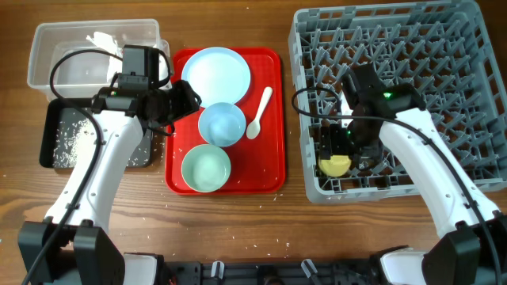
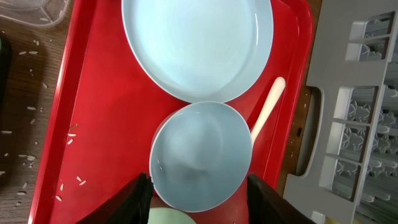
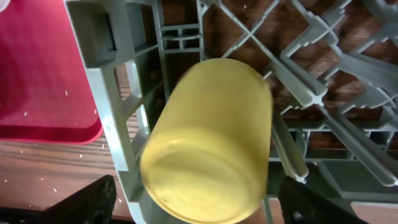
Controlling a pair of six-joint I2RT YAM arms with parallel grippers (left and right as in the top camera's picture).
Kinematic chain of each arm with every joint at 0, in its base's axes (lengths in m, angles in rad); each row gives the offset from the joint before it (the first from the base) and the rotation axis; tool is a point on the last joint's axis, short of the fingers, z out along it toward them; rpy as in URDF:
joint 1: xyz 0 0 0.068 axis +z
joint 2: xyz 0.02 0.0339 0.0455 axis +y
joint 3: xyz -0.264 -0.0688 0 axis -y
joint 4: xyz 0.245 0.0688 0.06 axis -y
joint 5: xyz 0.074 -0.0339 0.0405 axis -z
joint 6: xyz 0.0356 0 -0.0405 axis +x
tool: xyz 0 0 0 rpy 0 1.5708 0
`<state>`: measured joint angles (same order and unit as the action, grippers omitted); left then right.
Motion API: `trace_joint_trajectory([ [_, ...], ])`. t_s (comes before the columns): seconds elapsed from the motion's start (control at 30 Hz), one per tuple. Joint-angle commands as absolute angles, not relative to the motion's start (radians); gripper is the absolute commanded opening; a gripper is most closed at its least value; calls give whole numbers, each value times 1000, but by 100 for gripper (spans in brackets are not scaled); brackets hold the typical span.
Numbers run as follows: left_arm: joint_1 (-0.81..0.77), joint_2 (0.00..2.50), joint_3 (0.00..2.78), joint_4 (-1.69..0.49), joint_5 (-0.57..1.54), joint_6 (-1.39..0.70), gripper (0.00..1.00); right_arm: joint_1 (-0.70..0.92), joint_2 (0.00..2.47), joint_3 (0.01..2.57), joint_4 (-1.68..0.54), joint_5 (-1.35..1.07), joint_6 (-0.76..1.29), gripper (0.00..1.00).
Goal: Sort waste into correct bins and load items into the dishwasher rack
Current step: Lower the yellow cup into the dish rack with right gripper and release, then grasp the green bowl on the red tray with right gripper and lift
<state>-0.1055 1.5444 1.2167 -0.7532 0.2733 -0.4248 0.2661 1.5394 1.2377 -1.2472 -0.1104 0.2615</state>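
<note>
The small yellow cup (image 3: 208, 137) lies on its side in the lower-left corner of the dishwasher rack (image 3: 99, 74), base toward the wrist camera (slightly blurred). The right gripper (image 3: 196, 190) is spread wide either side of it, not touching. Overhead, left of centre, the left gripper (image 2: 200, 200) hangs over the red serving tray (image 2: 93, 93), fingers parted around the small light blue bowl (image 2: 199, 155), between the round pale plate (image 2: 199, 43) and the pale teal bowl (image 1: 206, 168).
</note>
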Motion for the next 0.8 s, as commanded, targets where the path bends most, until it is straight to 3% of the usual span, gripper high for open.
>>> trace_joint_trajectory([
  [0.0, -109, 1545, 1231, -753, 260, -426, 50, 271, 1553, 1308, -1248, -105, 269, 87],
  [0.17, -109, 1545, 1231, -752, 237, -423, 52, 273, 1534, 1510, -1237, -215, 231, 83],
  [0.23, -109, 1545, 1231, -753, 195, -423, 53, 324, 1531, 1524, -1103, -339, 223, 81],
  [0.3, -101, 1544, 1231, -757, 62, -422, 57, 453, 1562, 1467, -929, -321, 342, 78],
  [0.47, -9, 1513, 1237, -760, 43, -109, 73, 672, 1726, 1430, -768, -204, 529, 70],
  [0.67, 198, 1509, 1237, -794, 62, -94, 76, 794, 1967, 1430, -732, -249, 587, 48],
  [0.7, 229, 1509, 1237, -794, 62, -93, 81, 809, 2023, 1430, -726, -256, 606, 39],
  [0.73, 236, 1509, 1237, -795, 62, -93, 95, 809, 2042, 1430, -721, -269, 606, 35],
  [0.77, 237, 1509, 1237, -795, 62, -93, 100, 809, 2061, 1429, -714, -280, 606, 31],
])
